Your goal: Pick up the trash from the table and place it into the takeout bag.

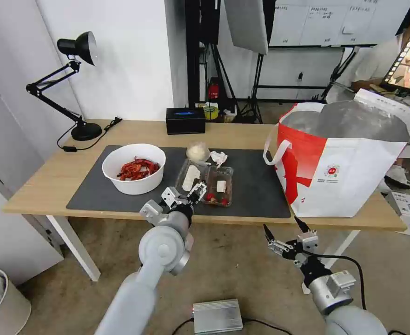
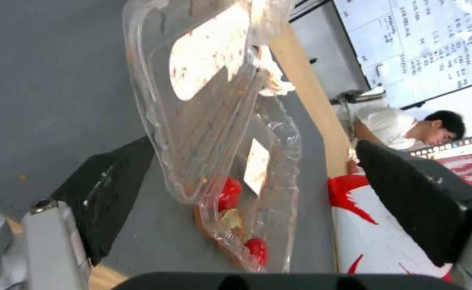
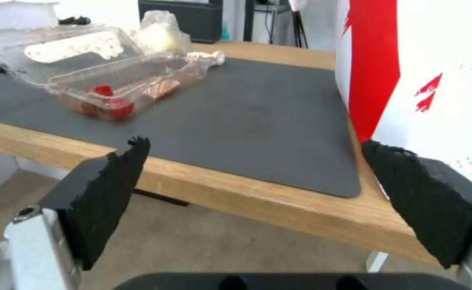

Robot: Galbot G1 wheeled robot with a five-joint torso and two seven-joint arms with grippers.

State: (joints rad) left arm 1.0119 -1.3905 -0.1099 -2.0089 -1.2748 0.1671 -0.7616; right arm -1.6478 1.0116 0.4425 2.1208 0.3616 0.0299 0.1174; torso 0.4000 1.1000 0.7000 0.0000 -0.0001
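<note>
The desk [image 1: 65,174] spans the head view, its dark grey mat [image 1: 256,186] covering the middle. At 3 o'clock on the desk stands the takeout bag [image 1: 349,172], upright and open at the top, foil lining showing, one white strap hanging toward the mat. At 9 o'clock on the mat sits the white round bowl [image 1: 134,168] with red food scraps inside. Just toward 3 o'clock from it lies the clear plastic hinged food box [image 1: 206,181], lid swung open, with a few red bits in its tray. The black rectangular box [image 1: 185,120] rests at the desk's 12 o'clock edge. The beige lump [image 1: 198,151] lies at 12 o'clock of the food box, with the small tissue wad [image 1: 219,158] just beside it toward 3 o'clock.

The left pincer [image 1: 186,191] is at the mat's 6 o'clock edge, spread wide, holding nothing; in the left wrist view the open box lies between its two fingers. The right pincer [image 1: 286,227] hangs below the desk edge at 5 o'clock, wide open and empty.
</note>
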